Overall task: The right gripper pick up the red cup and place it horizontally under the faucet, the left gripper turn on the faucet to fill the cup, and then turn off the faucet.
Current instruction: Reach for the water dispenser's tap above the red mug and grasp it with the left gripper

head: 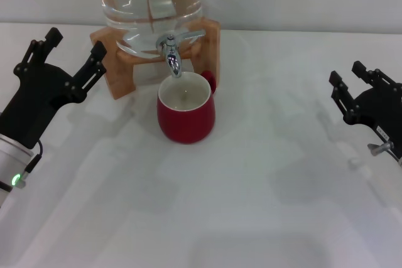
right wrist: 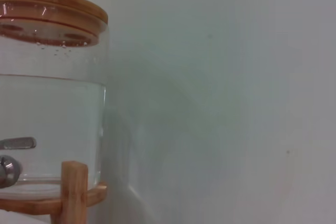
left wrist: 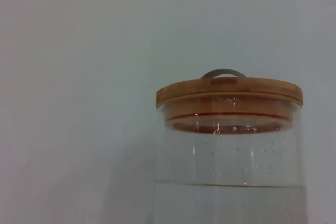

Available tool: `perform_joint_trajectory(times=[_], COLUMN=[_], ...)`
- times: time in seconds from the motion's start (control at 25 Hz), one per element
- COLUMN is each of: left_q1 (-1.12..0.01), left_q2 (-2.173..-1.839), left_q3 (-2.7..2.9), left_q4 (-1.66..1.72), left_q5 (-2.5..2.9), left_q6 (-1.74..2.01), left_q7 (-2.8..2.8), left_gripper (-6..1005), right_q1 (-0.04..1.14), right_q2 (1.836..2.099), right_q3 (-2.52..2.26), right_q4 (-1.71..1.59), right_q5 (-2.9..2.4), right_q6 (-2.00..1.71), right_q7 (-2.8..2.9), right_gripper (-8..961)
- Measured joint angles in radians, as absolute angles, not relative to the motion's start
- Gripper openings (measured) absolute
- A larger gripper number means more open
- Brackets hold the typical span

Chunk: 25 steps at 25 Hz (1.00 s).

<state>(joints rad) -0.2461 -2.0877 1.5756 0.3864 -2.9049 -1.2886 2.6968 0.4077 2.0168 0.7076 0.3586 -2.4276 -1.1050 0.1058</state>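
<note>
White desk point(head: 239, 205): red cup point(head: 186, 112) stands upright under the faucet point(head: 172, 51). Left tool point(head: 59, 67) and right tool point(head: 355, 89) both spread, empty, well apart from it.

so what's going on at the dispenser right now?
The red cup stands upright on the table directly under the faucet of the glass water jar in its wooden stand. Neither arm is touching anything. The left gripper is open, hovering left of the stand and short of the lever. The right gripper is open too, well off to the right. No water stream is visible from the spout.
</note>
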Motion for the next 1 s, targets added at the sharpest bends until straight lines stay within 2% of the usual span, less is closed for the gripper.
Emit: perform_joint_trajectory(times=[0.12,0.36,0.44,1.0], left_q1=[-0.244,-0.239,-0.238,-0.250], left_q2=[-2.088,-2.086,-2.086,-2.086], left_q3=[1.575,1.577,1.577,1.594], left_q4=[0.387,0.386,0.385,0.399], left_q5=[-2.905,-2.904,-2.904,-2.898], left_q6=[-1.292,-1.302,-1.308,-1.323], left_q7=[2.697,2.697,2.697,2.692], left_gripper=[874,874,875,875], right_q1=[0.408,0.407,0.402,0.362], right_q2=[2.017,2.018,2.019,2.020], right_q3=[0.703,0.691,0.691,0.694], right_q4=[0.361,0.363,0.371,0.389], right_q5=[-2.430,-2.431,-2.428,-2.416], right_q6=[-1.102,-1.108,-1.109,-1.171], right_q7=[0.107,0.108,0.108,0.135], right_gripper=[371,583,787,848])
